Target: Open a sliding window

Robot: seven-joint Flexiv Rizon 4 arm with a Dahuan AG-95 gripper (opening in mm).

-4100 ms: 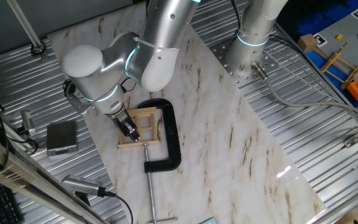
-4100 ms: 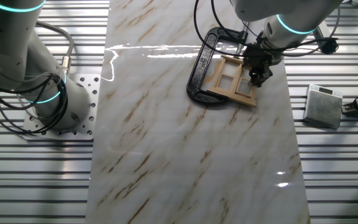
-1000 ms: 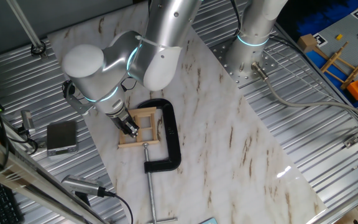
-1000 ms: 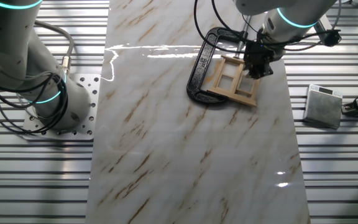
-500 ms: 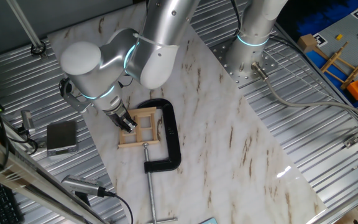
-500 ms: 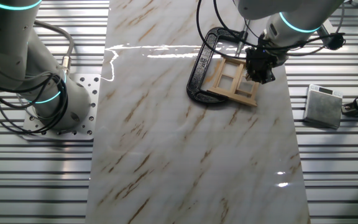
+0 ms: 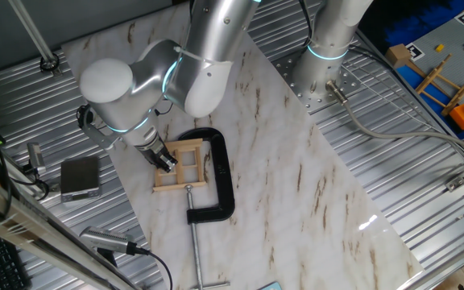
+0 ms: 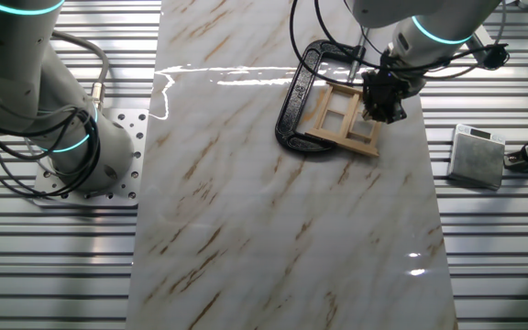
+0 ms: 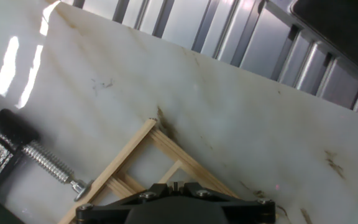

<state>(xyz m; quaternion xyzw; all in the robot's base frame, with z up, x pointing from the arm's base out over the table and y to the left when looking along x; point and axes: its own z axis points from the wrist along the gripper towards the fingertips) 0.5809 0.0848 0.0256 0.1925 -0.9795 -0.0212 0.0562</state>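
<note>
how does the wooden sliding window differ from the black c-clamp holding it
The sliding window is pale unpainted wood, a roughly square frame split by thin crossbars; the C-clamp is black metal, a thick open C. The window is compact, while the clamp's long silver screw trails off past it. The end effector sits over the window, not the clamp. Both lie flat on the marble board.

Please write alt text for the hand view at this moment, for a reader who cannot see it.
Looking down along the hand, the black gripper fills the bottom edge, right over the light wooden sliding window lying flat on a marble-patterned board. At lower left, the threaded screw of a black C-clamp presses against the frame's edge; ribbed metal table shows beyond the board.
</note>
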